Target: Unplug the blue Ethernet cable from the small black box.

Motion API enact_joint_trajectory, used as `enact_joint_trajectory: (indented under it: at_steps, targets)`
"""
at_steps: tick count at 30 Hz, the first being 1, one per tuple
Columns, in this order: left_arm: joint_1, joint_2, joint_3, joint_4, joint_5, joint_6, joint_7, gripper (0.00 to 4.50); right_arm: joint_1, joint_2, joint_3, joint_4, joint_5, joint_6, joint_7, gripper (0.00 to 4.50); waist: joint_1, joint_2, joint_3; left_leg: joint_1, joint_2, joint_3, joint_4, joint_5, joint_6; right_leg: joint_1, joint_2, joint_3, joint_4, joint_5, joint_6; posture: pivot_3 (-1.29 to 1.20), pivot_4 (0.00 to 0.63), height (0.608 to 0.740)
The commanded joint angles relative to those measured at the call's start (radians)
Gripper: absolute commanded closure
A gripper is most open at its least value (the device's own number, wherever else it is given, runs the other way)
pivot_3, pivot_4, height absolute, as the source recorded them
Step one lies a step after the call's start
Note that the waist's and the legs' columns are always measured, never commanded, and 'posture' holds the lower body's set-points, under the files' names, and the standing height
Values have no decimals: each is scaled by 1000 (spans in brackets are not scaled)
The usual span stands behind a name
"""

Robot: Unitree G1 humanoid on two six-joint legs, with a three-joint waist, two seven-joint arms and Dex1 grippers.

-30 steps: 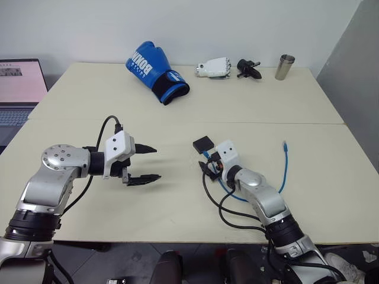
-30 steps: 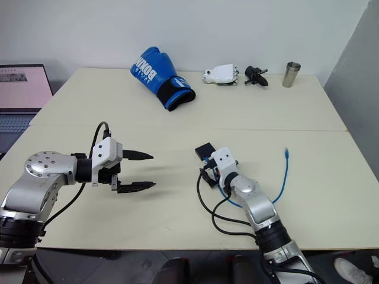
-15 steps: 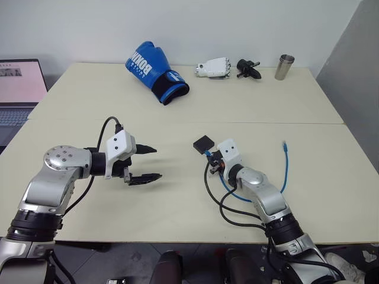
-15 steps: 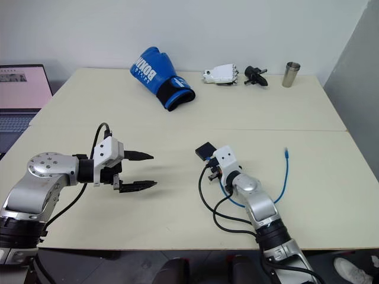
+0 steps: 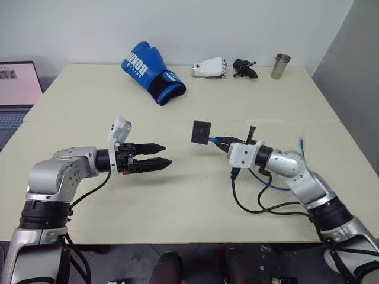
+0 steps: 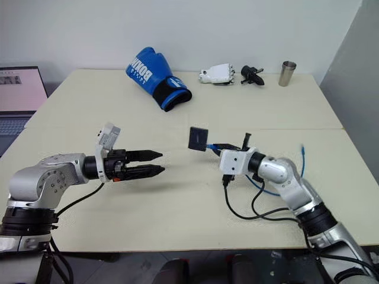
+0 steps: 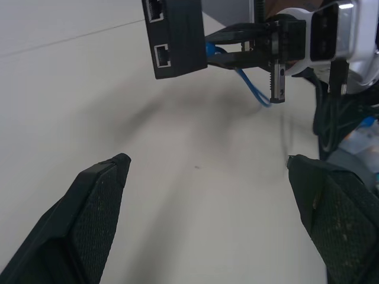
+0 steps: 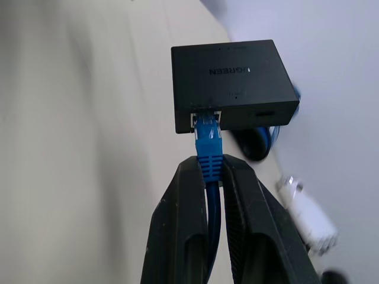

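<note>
The small black box (image 5: 201, 131) hangs in the air above the table, tilted on edge, with the blue Ethernet cable (image 8: 208, 145) plugged into its port. My right gripper (image 8: 210, 174) is shut on the cable's blue plug boot just behind the box (image 8: 234, 83). The rest of the cable (image 5: 265, 179) loops behind my right arm, and its free end (image 5: 301, 142) rises near the forearm. My left gripper (image 5: 166, 154) is open and level, pointing toward the box from a short way to its left. In the left wrist view the box (image 7: 174, 35) shows two empty ports.
A blue boxing glove (image 5: 148, 71), a white robot hand (image 5: 208, 67), a black part (image 5: 244, 68) and a metal cup (image 5: 280, 65) lie along the far edge. A laptop (image 5: 15, 89) sits at the far left. Black arm cables (image 5: 260, 204) trail on the table under my right arm.
My right gripper has shut on the cable's plug, rolled, and lifted the box off the table. My left gripper has rolled so its fingers lie nearly side by side and edged rightward.
</note>
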Motion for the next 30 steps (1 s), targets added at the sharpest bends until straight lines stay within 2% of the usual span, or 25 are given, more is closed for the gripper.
enact_joint_trajectory:
  at_steps: [1,4,15,23,30]
  targets:
    - [-83,-55,23,19,-63,56,26,0,-56,-13,-1,-16,39,-155,80,4391,4,0,0,0,0,0,0,0,0,0,0,0,0,0,0,0,150,740]
    - [-122,-87,43,37,-91,88,43,0,-70,0,-5,-12,57,-165,110,4391,9,0,0,0,-1,0,2,0,0,1,-1,0,0,0,0,0,150,740]
    - [-118,-101,8,42,-85,89,21,0,-71,50,-36,-30,102,-84,149,4392,12,0,0,0,-1,0,2,0,0,1,-2,0,0,0,0,0,150,740]
    - [-148,-126,-7,90,-73,90,29,1410,-72,60,-34,-43,84,-79,161,4392,12,0,0,0,-1,0,2,0,0,1,-2,0,0,0,0,0,150,740]
    - [-159,-138,-24,110,-64,85,27,2867,-73,59,-22,-46,44,-98,160,4392,13,0,0,0,-1,0,2,0,0,1,-2,0,0,0,0,0,150,740]
